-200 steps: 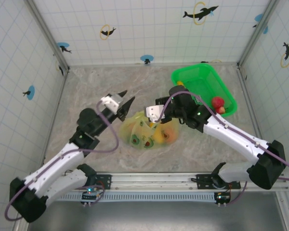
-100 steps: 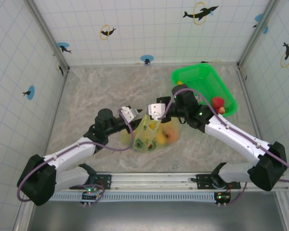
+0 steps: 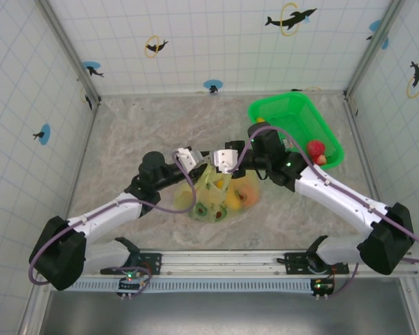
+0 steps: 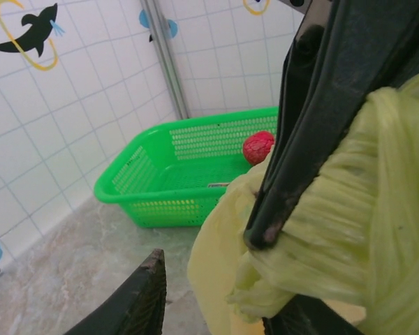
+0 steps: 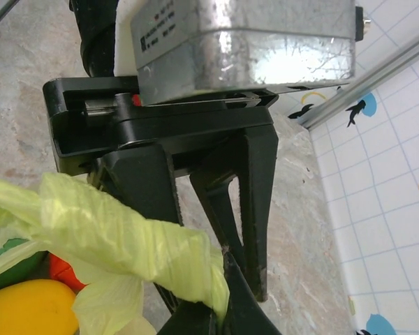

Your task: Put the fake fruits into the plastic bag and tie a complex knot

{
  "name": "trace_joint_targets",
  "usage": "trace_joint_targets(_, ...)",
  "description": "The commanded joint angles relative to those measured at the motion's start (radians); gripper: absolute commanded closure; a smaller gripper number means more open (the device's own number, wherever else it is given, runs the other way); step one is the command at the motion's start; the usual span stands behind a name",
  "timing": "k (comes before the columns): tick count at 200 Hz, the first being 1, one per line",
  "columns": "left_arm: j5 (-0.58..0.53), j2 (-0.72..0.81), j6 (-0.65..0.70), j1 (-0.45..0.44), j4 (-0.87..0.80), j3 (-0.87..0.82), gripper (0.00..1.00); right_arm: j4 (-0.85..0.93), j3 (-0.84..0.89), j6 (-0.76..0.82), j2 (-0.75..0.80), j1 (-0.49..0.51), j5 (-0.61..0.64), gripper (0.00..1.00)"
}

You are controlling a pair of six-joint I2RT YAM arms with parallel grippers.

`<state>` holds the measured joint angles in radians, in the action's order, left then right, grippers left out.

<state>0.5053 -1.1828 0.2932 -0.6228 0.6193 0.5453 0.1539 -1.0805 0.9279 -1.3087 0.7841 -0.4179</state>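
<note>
The plastic bag (image 3: 220, 194) lies mid-table with fake fruits inside: an orange one (image 3: 246, 197), a yellow one (image 3: 230, 203) and a dark green one (image 3: 200, 208). My right gripper (image 3: 221, 179) is shut on a twisted handle strip (image 5: 126, 244) and holds it up; the pinch (image 5: 223, 307) shows in the right wrist view. My left gripper (image 3: 200, 169) stands open round the bunched handle (image 4: 349, 230), its left finger (image 4: 136, 300) clear of the plastic. Whether the twisted strips form a knot I cannot tell. A yellow fruit (image 5: 28, 310) shows through the bag.
The bright green tray (image 3: 265, 112) stands at the back right and holds a red fruit (image 3: 315, 149), seen too in the left wrist view (image 4: 258, 146). Tiled walls close in the marble table (image 3: 126, 132) on three sides.
My left arm has swung right and down from above the table to the bag's handle, and its jaws have narrowed. The right gripper has stayed shut on the handle strip.
</note>
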Motion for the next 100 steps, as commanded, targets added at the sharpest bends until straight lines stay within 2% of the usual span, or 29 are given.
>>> trace_joint_targets(1,0.049,-0.01,0.022,0.001,0.041,0.037,0.76,-0.021,-0.014,-0.012,-0.02,-0.001,-0.021,1.0)
trace_joint_targets(51,0.081,-0.011,0.047,0.001,0.006,0.029,1.0,-0.031,-0.011,-0.029,-0.022,-0.001,-0.018,1.0)
trace_joint_targets(66,0.081,-0.014,0.039,0.001,0.009,0.021,1.0,-0.037,-0.01,-0.035,-0.019,0.0,-0.012,0.98)
trace_joint_targets(76,0.079,-0.018,0.019,0.001,0.02,0.017,1.0,-0.036,-0.009,-0.04,-0.014,0.002,-0.005,0.93)
trace_joint_targets(93,0.068,-0.021,-0.024,0.001,0.058,-0.005,1.0,-0.044,0.006,-0.052,0.002,0.011,0.026,0.75)
trace_joint_targets(100,0.059,-0.02,-0.037,0.001,0.076,-0.016,1.0,-0.055,0.024,-0.061,0.015,0.014,0.077,0.7)
